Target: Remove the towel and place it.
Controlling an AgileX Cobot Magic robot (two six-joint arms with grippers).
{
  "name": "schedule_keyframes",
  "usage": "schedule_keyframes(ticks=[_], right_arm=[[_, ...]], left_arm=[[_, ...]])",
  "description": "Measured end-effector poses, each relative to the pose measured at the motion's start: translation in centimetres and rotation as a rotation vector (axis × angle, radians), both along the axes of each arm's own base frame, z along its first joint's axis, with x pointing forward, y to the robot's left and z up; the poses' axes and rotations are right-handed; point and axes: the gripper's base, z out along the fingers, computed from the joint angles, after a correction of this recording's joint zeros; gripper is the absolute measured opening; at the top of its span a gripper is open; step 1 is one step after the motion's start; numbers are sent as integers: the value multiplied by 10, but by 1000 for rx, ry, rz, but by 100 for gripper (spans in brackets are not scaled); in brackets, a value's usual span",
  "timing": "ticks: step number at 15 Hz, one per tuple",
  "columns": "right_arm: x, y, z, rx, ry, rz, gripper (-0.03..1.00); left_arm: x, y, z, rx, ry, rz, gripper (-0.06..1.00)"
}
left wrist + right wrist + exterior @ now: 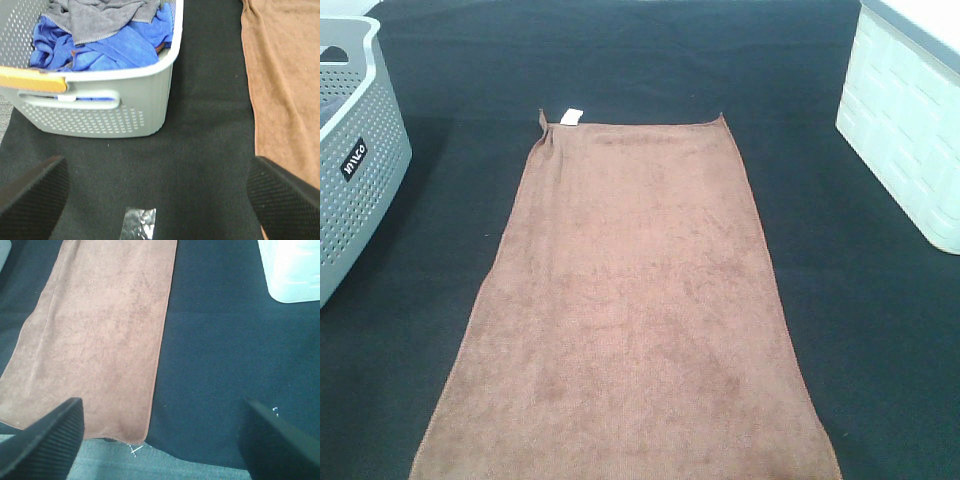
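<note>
The towel [630, 300] is a long brown plush cloth lying flat on the black table cover, with a small white tag [570, 117] at its far left corner. Neither gripper shows in the exterior high view. In the left wrist view my left gripper [160, 200] stands open above bare black cover, and the towel's [282, 85] long edge runs beside one finger. In the right wrist view my right gripper [160, 435] hangs open over the towel's [100, 335] near corner, one finger above the cloth and the other above the black cover. Nothing is held.
A grey perforated basket [355, 150] stands at the left; the left wrist view shows the basket [100, 115] filled with blue and grey cloths. A white box [910, 120] stands at the back right. A piece of shiny tape [140, 222] sticks to the cover.
</note>
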Motion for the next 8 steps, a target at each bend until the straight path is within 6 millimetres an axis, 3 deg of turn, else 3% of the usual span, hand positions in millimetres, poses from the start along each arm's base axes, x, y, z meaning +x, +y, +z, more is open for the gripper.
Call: schedule_keyframes(ticks=[5,8], right_arm=[[-32,-10,-32,-118,-112,18,77],[-43,-12,-48,-134,-241,35,77]], left_arm=[[-23,-2,-33,9,-90,3,91],[-37,-4,-30,15,-183,2,91]])
